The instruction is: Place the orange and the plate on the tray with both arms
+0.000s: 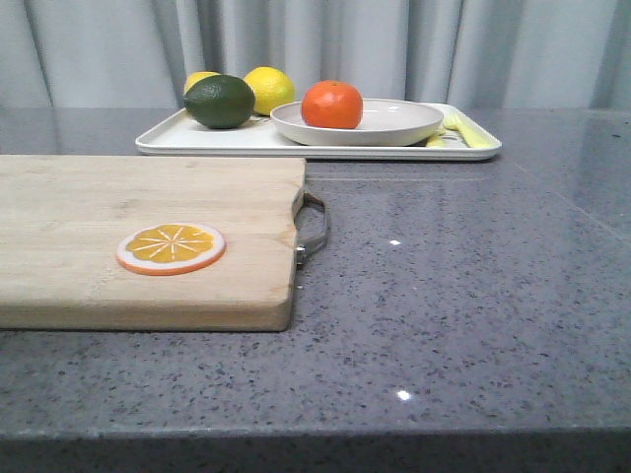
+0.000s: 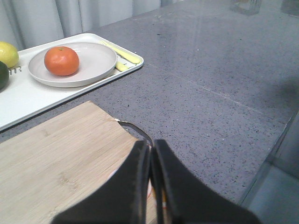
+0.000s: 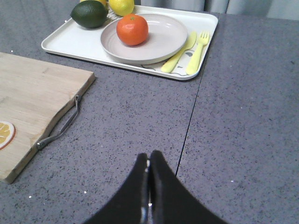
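The orange (image 1: 332,104) sits in the off-white plate (image 1: 394,128), and the plate rests on the white tray (image 1: 197,141) at the back of the table. They also show in the left wrist view: orange (image 2: 61,60), plate (image 2: 96,60), tray (image 2: 28,95); and in the right wrist view: orange (image 3: 132,29), plate (image 3: 163,39), tray (image 3: 74,42). My left gripper (image 2: 152,145) is shut and empty above the cutting board's handle end. My right gripper (image 3: 148,157) is shut and empty above bare table, well short of the tray. Neither gripper shows in the front view.
A wooden cutting board (image 1: 99,217) with a metal handle (image 1: 314,229) lies front left, an orange slice disc (image 1: 171,247) on it. A dark green avocado (image 1: 219,101) and two lemons (image 1: 269,89) lie on the tray's left part. Yellow fork and knife (image 3: 187,49) lie on its right part.
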